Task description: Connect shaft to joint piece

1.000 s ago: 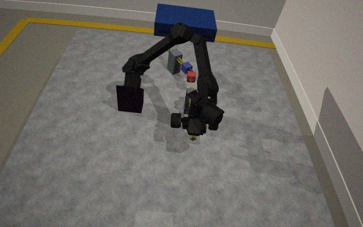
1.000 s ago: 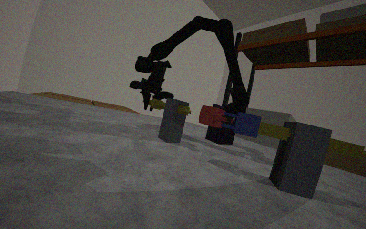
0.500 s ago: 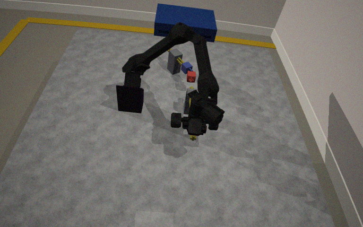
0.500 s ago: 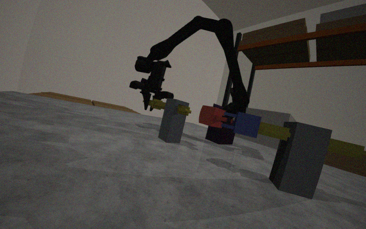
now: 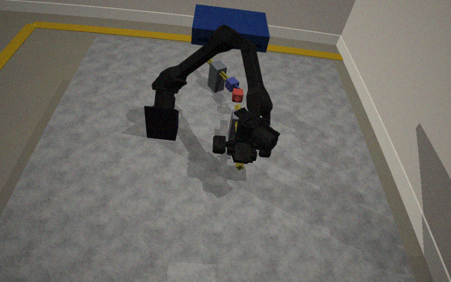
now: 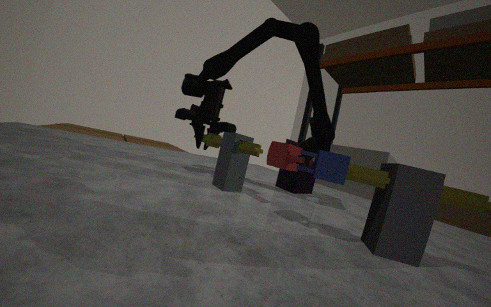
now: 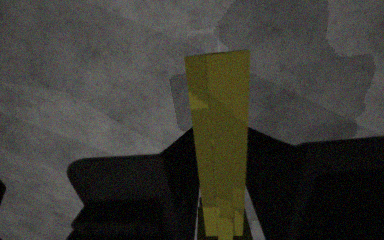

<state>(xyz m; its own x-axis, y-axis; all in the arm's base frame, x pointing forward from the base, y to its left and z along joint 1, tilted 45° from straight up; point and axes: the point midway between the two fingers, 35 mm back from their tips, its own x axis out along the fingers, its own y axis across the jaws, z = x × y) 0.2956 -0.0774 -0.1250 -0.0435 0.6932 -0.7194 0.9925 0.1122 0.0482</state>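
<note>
Gripper: in the exterior view we see the gripper at the far left of the assembly, pointing down and clamped on the outer end of the second shaft; the fingers stand narrow, with the yellow bar between them.
Second shaft: yellow, square in section, running through the second block; a short tip sticks out on the side facing the joint piece, apart from it.
Wrist view: we look along the second shaft – it rises up the middle of the picture between two dark finger shapes, over the mottled grey floor.
Joint piece: the red square piece sits to the right of the shaft tip, with a gap between them; it is hinged to a blue piece.
Fixed shaft: yellow, running from the blue piece into the larger grey block at the right.
Top view: the second shaft's free end shows below the gripper, the other tip above it, then the red joint piece, the blue piece and the fixed block – all in a bent line toward the blue box at the back.
Arm base: a dark pedestal to the left of the parts.
</note>
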